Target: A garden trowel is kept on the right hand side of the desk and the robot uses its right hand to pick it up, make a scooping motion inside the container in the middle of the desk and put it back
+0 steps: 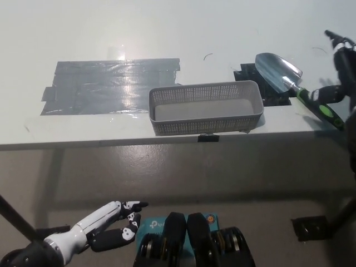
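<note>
The garden trowel (295,84) lies on the white desk at the right, its silver blade pointing up-left and its black and green handle toward the desk's right edge. My black right hand (338,78) hovers at the picture's right edge, right over the handle end, fingers spread and open, holding nothing. A grey perforated container (204,108) stands in the middle near the desk's front edge, with nothing inside. My white left hand (105,223) rests low at the lower left, below the desk, fingers apart.
A broad patch of grey tape (111,84) covers the desk left of the container. Black tape marks (253,75) lie under the trowel blade. The desk's front edge (167,142) runs across the middle of the picture, with floor beneath.
</note>
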Tool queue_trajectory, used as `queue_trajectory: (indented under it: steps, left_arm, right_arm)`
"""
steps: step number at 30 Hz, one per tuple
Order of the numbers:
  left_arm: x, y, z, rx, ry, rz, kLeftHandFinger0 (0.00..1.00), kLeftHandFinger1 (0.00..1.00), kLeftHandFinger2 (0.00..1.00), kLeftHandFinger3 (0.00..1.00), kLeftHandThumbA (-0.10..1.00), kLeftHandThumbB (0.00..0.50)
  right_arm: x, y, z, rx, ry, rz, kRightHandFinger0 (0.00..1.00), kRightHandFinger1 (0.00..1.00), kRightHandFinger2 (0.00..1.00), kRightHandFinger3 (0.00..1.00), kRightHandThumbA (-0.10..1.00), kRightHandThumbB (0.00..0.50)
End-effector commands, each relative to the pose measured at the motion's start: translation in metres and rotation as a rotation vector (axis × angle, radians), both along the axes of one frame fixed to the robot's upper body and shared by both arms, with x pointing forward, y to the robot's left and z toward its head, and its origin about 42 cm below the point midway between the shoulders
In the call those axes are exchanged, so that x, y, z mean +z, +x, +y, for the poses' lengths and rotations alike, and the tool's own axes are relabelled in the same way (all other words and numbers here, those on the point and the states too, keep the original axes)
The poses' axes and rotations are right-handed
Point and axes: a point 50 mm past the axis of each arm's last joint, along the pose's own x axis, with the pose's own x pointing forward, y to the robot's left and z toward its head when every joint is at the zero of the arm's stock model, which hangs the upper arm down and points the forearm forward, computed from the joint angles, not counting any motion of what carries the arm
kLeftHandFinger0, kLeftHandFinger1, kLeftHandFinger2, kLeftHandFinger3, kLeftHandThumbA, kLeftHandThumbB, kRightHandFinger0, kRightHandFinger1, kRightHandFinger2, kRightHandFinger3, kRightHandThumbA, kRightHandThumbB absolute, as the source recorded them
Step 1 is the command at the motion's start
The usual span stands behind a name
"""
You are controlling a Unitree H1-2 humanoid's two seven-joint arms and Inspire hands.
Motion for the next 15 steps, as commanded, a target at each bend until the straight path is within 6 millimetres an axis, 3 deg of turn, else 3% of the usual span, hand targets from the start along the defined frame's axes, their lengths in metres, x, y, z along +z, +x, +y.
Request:
queue_trajectory:
  steps: [1,2,7,9,11,13,15]
  left_arm:
    - [0.014,0.001,0.005,-0.018,0.013,-0.024,1.00,1.00,1.00,1.00,1.00,0.131]
    - [0.014,0.001,0.005,-0.024,0.011,-0.029,1.00,1.00,1.00,1.00,1.00,0.157]
    - [0.015,0.001,0.004,-0.027,0.011,-0.023,1.00,1.00,1.00,1.00,1.00,0.144]
    - [0.014,0.000,0.003,-0.022,0.002,-0.015,1.00,1.00,1.00,1.00,1.00,0.131]
    - [0.012,-0.001,0.001,-0.023,0.001,-0.013,1.00,1.00,1.00,1.00,1.00,0.145]
    - [0.012,-0.003,0.002,-0.019,0.009,-0.015,1.00,1.00,1.00,1.00,1.00,0.162]
    - [0.012,-0.004,0.002,-0.016,0.024,-0.019,1.00,1.00,1.00,1.00,1.00,0.149]
  right_arm:
    - [0.035,0.018,0.012,0.005,-0.019,-0.023,1.00,1.00,1.00,1.00,1.00,0.470]
    - [0.034,0.021,0.013,0.004,-0.023,-0.014,1.00,1.00,1.00,1.00,1.00,0.472]
    - [0.031,0.037,0.012,-0.015,-0.046,0.040,1.00,1.00,1.00,1.00,1.00,0.479]
    - [0.026,0.040,0.002,-0.034,-0.059,0.063,1.00,1.00,1.00,1.00,0.98,0.484]
    - [0.018,0.044,-0.015,-0.066,-0.086,0.098,1.00,1.00,1.00,1.00,0.98,0.488]
    - [0.015,0.046,-0.019,-0.085,-0.098,0.111,1.00,1.00,1.00,1.00,0.97,0.487]
    - [0.009,0.051,-0.035,-0.115,-0.111,0.132,1.00,1.00,1.00,1.00,0.91,0.475]
